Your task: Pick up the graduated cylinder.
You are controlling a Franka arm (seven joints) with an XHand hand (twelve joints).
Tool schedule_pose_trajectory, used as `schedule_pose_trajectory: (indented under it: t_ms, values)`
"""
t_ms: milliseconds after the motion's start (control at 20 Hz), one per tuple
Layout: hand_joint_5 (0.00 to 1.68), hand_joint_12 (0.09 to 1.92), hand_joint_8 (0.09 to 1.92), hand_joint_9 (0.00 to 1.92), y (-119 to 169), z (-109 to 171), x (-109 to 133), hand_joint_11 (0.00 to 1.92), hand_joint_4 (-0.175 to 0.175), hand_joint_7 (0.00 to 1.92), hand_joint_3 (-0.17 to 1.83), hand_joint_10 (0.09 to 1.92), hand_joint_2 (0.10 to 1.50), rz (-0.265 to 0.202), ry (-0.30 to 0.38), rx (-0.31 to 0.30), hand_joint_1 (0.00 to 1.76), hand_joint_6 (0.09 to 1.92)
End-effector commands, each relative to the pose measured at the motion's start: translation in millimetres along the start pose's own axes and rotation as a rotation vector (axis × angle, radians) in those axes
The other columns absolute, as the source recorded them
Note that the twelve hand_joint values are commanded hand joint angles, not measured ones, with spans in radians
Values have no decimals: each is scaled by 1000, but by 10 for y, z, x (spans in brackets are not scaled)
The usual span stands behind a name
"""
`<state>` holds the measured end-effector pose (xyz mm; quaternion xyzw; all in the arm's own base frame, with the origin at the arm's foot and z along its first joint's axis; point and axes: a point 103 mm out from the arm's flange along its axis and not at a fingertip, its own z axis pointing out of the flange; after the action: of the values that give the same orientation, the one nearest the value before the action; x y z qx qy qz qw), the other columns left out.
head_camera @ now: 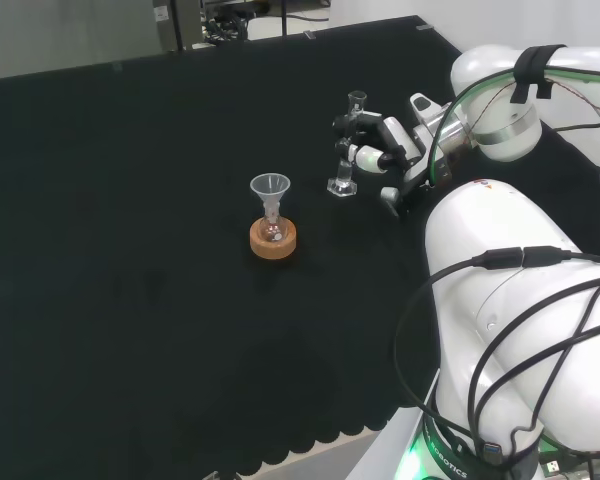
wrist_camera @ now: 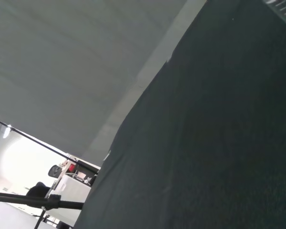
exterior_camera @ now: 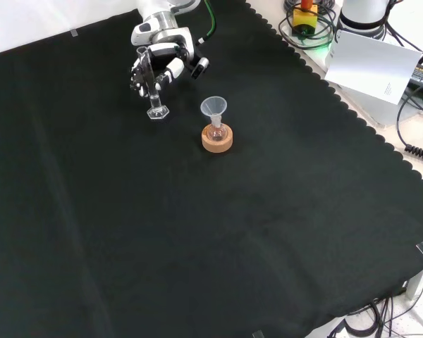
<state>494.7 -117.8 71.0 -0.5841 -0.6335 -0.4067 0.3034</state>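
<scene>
The graduated cylinder (head_camera: 346,140) is a thin, clear glass tube with a flat foot. It stands up straight on the black cloth (head_camera: 130,250) that covers the counter. In the head view it is a bit to the right of the middle and toward the back, and its foot looks like it sits on the cloth. The hand (head_camera: 380,148) is right next to it, coming in from the right side in the head view. The black and white fingers (head_camera: 352,121) are bent around the middle of the tube, so the tube sits inside the curl of the fingers, with its top poking out above them and its foot below them. In the front view the hand (exterior_camera: 157,65) comes down from the top, and the cylinder (exterior_camera: 156,98) hangs out under the fingers (exterior_camera: 170,70) with its foot by the cloth. The fingers are closed around the tube and are holding it. Near the cylinder, but not touching it, a small flask stands in a cork ring (head_camera: 273,238), and a clear funnel (head_camera: 270,187) sits in the flask's neck. In the head view this set is to the left of the cylinder and a little closer to us. In the front view it is to the right of the cylinder.
</scene>
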Motion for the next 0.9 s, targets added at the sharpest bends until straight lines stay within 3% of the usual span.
schedule_pose_trajectory:
  t_ms: [50,150,250,300,450,850,900]
  values:
    - [836,898,731,1044,9,-13,56,990,-69,773,-127,347,1222,18,-78,-7,1185,846]
    - [860,882,746,1070,14,-35,102,1009,-146,818,-63,356,1203,19,-148,3,1149,1080]
    - [912,853,711,1113,20,-72,149,1035,-169,875,-49,340,1177,11,-229,22,1147,1093]
    - [914,844,851,1139,24,-95,174,1050,-173,895,-35,325,1168,8,-261,32,1182,1102]
    - [917,832,1066,1206,34,-165,253,1087,-175,926,-9,290,1150,-3,-354,76,1237,1106]
    - [980,779,992,1337,-8,-391,465,1160,-175,1004,-2,162,1112,-13,-471,172,1261,1009]
    - [1011,775,927,1346,-24,-418,496,1165,-124,1021,-5,154,1104,-13,-480,185,1255,1006]
